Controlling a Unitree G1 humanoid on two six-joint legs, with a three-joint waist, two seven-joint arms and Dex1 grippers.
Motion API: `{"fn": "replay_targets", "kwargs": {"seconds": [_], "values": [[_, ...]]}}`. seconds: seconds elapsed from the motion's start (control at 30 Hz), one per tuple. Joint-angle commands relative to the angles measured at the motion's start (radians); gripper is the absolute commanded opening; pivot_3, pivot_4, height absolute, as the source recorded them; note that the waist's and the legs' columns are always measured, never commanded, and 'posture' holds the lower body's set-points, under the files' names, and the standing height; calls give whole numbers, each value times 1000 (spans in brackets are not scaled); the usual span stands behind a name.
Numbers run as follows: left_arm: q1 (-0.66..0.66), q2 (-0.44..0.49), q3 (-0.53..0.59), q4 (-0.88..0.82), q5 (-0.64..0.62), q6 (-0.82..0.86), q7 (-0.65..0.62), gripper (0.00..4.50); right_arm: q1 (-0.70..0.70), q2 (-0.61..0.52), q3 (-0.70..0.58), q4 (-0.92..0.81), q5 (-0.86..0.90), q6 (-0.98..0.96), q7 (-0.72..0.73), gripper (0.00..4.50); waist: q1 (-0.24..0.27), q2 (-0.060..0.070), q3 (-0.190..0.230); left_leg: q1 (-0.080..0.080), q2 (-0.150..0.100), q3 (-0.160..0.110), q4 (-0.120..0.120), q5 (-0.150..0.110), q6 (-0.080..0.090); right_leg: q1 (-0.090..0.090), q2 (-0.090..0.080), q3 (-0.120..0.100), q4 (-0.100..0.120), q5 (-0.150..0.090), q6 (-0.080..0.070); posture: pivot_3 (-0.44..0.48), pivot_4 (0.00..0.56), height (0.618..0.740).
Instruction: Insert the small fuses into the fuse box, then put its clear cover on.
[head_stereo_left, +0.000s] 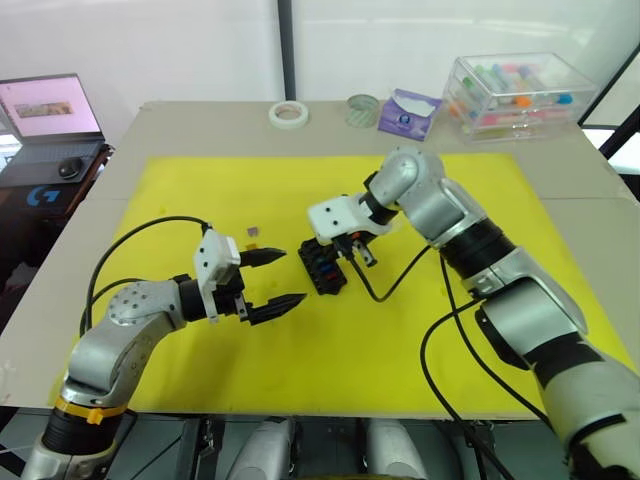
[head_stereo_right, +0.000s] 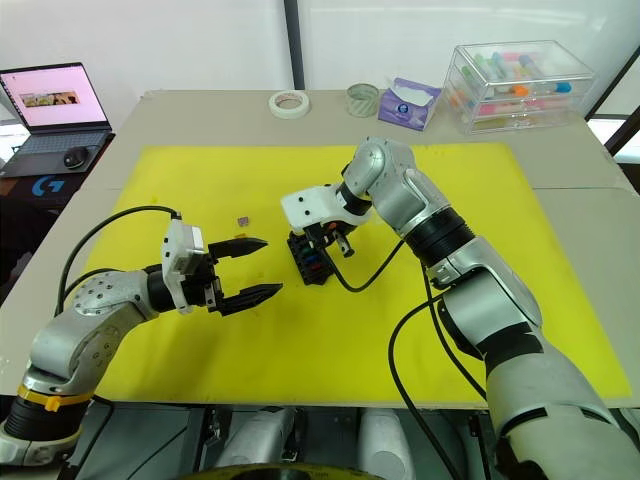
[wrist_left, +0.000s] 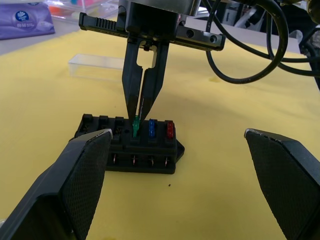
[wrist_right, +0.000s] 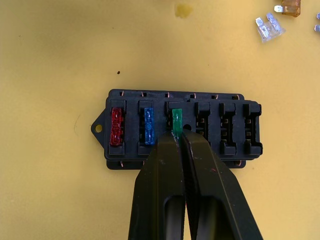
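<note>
The black fuse box (head_stereo_left: 322, 270) lies mid-way on the yellow mat (head_stereo_left: 180, 180). A red fuse (wrist_right: 116, 126) and a blue fuse (wrist_right: 149, 125) sit in its first two slots. My right gripper (wrist_right: 179, 136) points down at a slant over the box, shut on a green fuse (wrist_left: 135, 125) that stands in the third slot, higher than the other two. The remaining slots are empty. My left gripper (head_stereo_left: 293, 276) hovers open just left of the box, holding nothing. Loose fuses (head_stereo_left: 254, 233) lie on the mat beyond it. The clear cover (wrist_left: 97, 66) rests on the mat behind the box.
At the table's back edge are a clear box of coloured tubes (head_stereo_left: 520, 92), a purple tissue pack (head_stereo_left: 407, 112) and two tape rolls (head_stereo_left: 289, 114). A laptop (head_stereo_left: 50, 120) stands off to the left. Black cables (head_stereo_left: 400, 280) trail across the mat from both wrists.
</note>
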Motion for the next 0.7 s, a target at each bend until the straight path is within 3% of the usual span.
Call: {"fn": "replay_targets", "kwargs": {"seconds": [0.03,0.2,0.7], "values": [[-1,5,-2,-26,-5,-4,-5,4475,7,7,8,-20,-5,-19,-9,0,0,0,0,0,0,0,0,0,0,0,0,0,0,0,0,0,150,740],[-1,5,-2,-27,-6,-2,-4,4500,10,5,5,-22,-3,-26,-10,1324,2,0,0,0,0,0,0,0,0,0,0,0,0,0,0,0,150,740],[6,7,-1,-31,-7,1,-3,4500,-11,9,-13,-9,28,-31,10,1324,4,0,0,0,0,0,0,0,0,0,0,0,0,0,0,0,150,740]]}}
